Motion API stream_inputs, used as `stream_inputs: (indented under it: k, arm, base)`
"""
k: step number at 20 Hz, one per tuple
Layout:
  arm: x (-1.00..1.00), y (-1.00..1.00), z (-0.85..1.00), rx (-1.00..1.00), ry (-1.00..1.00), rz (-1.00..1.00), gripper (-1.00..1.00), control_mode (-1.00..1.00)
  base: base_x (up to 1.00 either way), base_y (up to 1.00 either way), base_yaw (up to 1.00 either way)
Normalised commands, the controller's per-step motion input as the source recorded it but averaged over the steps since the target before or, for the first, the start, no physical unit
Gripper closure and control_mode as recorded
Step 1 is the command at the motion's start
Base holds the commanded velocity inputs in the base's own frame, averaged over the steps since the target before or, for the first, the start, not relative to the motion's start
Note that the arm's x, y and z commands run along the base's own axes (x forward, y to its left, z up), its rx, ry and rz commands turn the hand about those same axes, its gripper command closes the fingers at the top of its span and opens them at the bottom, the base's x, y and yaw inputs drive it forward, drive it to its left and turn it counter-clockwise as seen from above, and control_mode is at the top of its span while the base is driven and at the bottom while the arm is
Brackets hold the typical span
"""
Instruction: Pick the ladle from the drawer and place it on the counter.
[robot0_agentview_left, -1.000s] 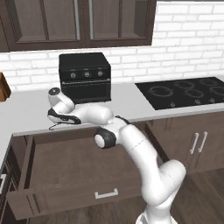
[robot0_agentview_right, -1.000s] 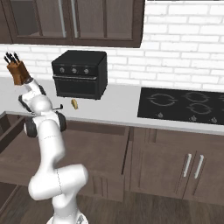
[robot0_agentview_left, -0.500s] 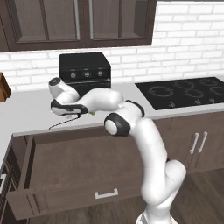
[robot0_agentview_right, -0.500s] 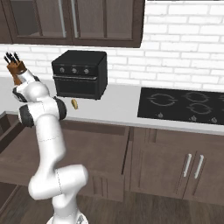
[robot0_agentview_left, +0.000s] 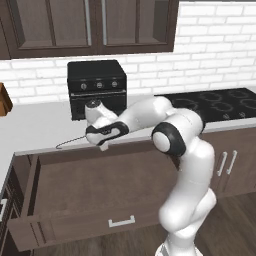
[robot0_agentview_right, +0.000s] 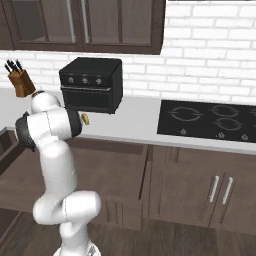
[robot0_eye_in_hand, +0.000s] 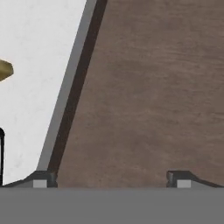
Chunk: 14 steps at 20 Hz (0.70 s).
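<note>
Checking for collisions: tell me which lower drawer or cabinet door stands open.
The wide drawer below the toaster oven, pulled out, bare bottom showing; the cabinet doors under the stovetop are shut.

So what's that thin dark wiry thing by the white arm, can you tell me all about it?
That is the ladle: a thin, dark, wire-like utensil with a long slender handle. It lies nearly flat along the front edge of the white counter, above the open drawer, its far tip pointing left. Its near end runs to the gripper; the jaws do not hold it. Its bowl cannot be made out.
</note>
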Motion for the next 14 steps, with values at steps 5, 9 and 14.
stream_inputs:
  k: [5, 9, 14]
  arm:
    - [-1.0, -1.0, 1.0, 0.13, -0.04, 0.0, -1.0, -1.0]
    - [-1.0, -0.82, 1.0, 0.23, 0.0, 0.03, -1.0, -1.0]
    - [-1.0, -0.09, 1.0, 0.24, 0.0, 0.09, -1.0, -1.0]
  base:
    - [0.0, 0.0, 0.0]
    - [0.0, 0.0, 0.0]
    - [0.0, 0.0, 0.0]
